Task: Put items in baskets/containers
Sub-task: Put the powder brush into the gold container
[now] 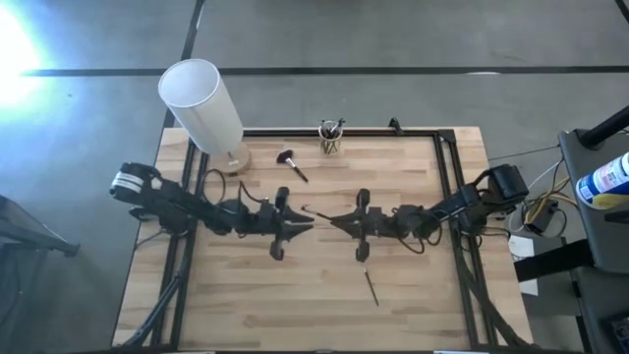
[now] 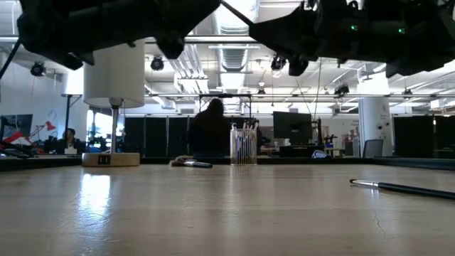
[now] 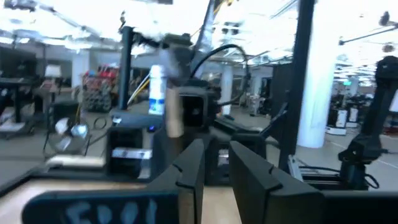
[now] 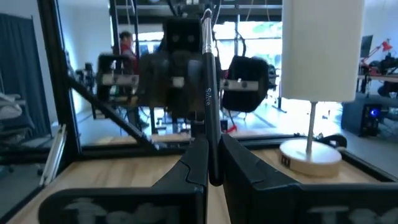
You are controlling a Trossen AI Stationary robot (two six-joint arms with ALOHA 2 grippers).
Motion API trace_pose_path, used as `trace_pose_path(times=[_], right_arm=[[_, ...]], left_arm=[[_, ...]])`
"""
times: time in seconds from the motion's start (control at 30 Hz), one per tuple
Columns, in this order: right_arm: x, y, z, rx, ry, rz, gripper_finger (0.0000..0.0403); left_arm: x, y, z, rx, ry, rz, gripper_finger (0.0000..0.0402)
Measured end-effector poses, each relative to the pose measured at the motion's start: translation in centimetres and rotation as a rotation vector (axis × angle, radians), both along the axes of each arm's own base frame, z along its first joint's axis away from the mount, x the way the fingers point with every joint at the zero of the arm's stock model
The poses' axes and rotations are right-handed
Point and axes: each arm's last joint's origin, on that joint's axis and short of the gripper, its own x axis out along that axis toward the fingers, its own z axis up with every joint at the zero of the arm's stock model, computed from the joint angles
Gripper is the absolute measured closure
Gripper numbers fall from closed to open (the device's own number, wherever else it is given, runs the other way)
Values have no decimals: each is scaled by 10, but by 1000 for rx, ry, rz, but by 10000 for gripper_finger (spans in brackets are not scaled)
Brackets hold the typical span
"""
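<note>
My right gripper (image 1: 332, 220) hovers over the middle of the table, shut on a thin dark brush (image 4: 208, 93) with a silver ferrule. My left gripper (image 1: 305, 226) faces it, tip to tip, just to its left; its fingers (image 3: 186, 177) stand a little apart with nothing between them. The clear glass cup (image 1: 331, 139) stands upright at the far edge with several brushes in it, also visible in the low view as the cup (image 2: 243, 146). A bushy-headed brush (image 1: 291, 164) lies flat left of the cup. One more thin brush (image 1: 371, 287) lies flat on the near side of the table. My right gripper pinches the dark brush by its handle near the lower end (image 4: 214, 165), between the two fingers. The fingers lie level, pointing toward the table's left, and the handle runs out past their tips. The brush is lifted clear of the table, its ferrule end (image 4: 206, 18) standing out beyond the fingers.
A tall white cylinder on a round wooden base (image 1: 204, 106) stands at the far left corner. A black frame (image 1: 447, 157) runs along the far and side edges of the table. Bare wood lies in front of the cup and around the lone thin brush (image 2: 398, 188).
</note>
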Motion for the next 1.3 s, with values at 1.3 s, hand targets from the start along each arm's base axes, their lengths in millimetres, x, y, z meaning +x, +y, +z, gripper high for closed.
trace_pose_path(times=[1.3], right_arm=[[-1,8,3,-38,-35,20,384]], left_arm=[[5,4,15,-9,-55,41,335]])
